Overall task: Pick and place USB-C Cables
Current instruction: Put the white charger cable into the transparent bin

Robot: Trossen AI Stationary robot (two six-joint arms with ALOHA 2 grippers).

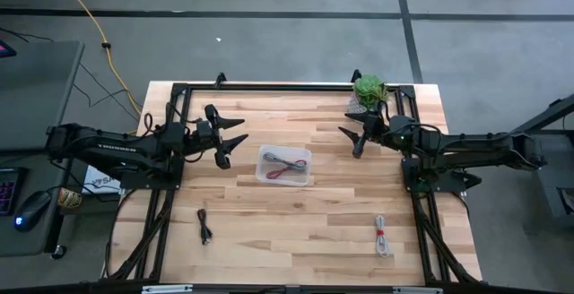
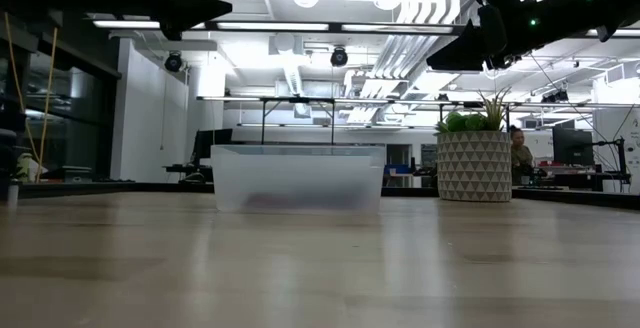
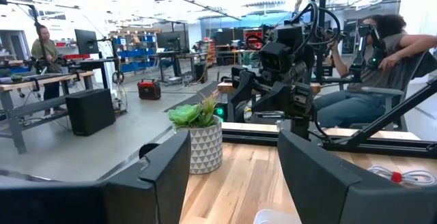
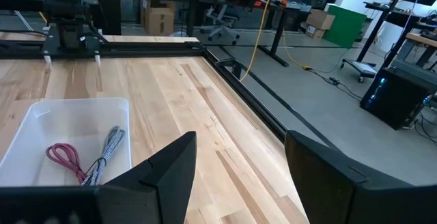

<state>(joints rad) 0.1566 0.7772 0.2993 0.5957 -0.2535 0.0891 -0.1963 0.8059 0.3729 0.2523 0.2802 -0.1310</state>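
Translucent plastic bin (image 1: 285, 165) sits mid-table on the wooden table (image 1: 323, 222), holding the dark red cable (image 1: 289, 171) and the grey cable (image 1: 280, 158) crossed over each other. The black cable (image 1: 204, 227) lies on the wood nearer the front edge on the left arm's side; the white cable with red tie (image 1: 383, 236) lies well apart on the right arm's side. Left gripper (image 1: 235, 133) hovers just beside the bin, fingers spread, empty. Right gripper (image 1: 352, 134) hangs near the potted plant (image 1: 369, 89), fingers also spread, holding nothing.
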